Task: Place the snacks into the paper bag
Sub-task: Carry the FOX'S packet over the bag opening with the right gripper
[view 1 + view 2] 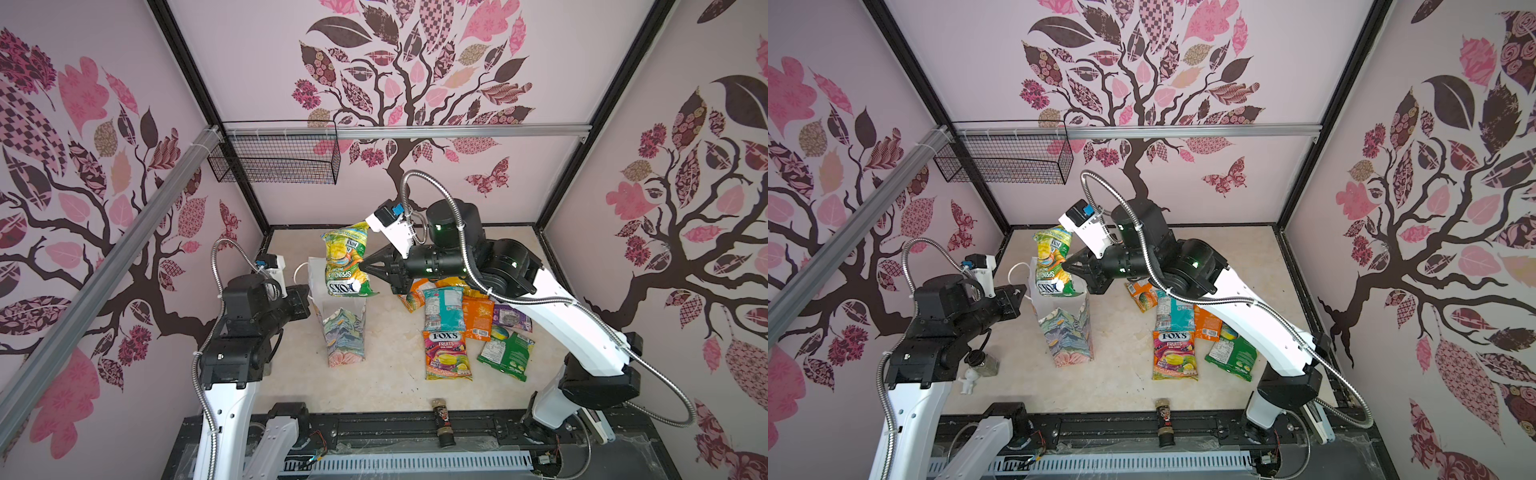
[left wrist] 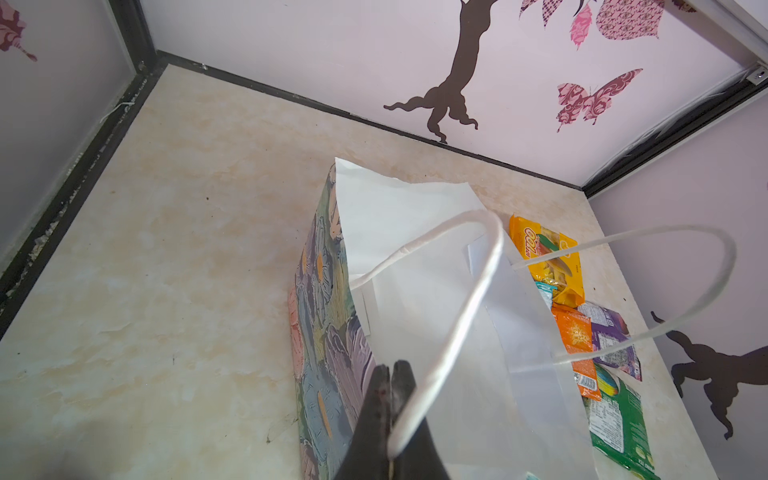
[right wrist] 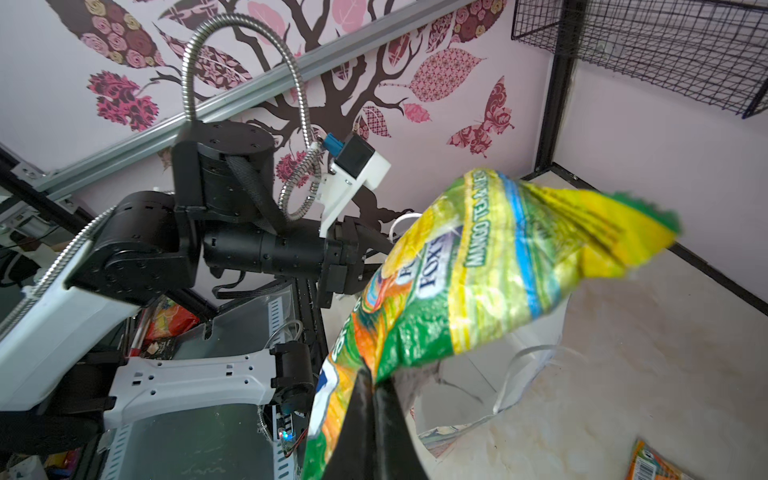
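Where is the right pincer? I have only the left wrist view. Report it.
Observer: The right pincer is shut on a green packet, held over the mouth of the bag.
Operator: Name something else I can't see.
Observer: A dark bottle sits at the front edge of the table, apart from the snacks.
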You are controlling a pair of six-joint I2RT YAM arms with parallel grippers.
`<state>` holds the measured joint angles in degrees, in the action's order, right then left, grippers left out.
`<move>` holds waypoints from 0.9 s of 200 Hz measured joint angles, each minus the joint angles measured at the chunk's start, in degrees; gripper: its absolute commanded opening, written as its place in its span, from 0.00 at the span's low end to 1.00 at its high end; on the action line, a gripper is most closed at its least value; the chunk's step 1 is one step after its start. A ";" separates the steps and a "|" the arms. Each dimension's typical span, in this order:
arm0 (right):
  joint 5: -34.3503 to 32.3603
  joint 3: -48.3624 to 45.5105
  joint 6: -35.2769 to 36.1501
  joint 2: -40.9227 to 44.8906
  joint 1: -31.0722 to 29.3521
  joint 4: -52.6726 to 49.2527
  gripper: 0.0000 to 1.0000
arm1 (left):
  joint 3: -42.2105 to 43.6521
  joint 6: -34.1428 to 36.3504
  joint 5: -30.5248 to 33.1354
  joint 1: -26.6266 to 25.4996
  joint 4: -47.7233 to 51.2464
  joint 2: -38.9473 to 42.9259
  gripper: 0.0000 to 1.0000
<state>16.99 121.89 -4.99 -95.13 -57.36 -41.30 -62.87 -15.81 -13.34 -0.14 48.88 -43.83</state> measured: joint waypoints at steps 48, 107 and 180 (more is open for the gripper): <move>-7.54 2.73 1.09 -4.68 -1.18 -3.50 0.00 | 0.00 0.02 0.00 0.00 0.02 0.13 0.03; -21.75 2.73 1.14 -6.19 -6.49 -4.35 0.00 | 0.00 0.42 0.02 0.00 0.02 0.13 0.00; -29.83 -0.13 0.96 -7.72 -7.69 -1.05 0.00 | 0.00 0.68 0.20 0.00 0.07 0.17 0.00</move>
<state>-12.84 121.75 -4.03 -102.85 -65.06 -42.35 -62.87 -15.14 -13.15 -0.14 48.95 -43.66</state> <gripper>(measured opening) 0.042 0.051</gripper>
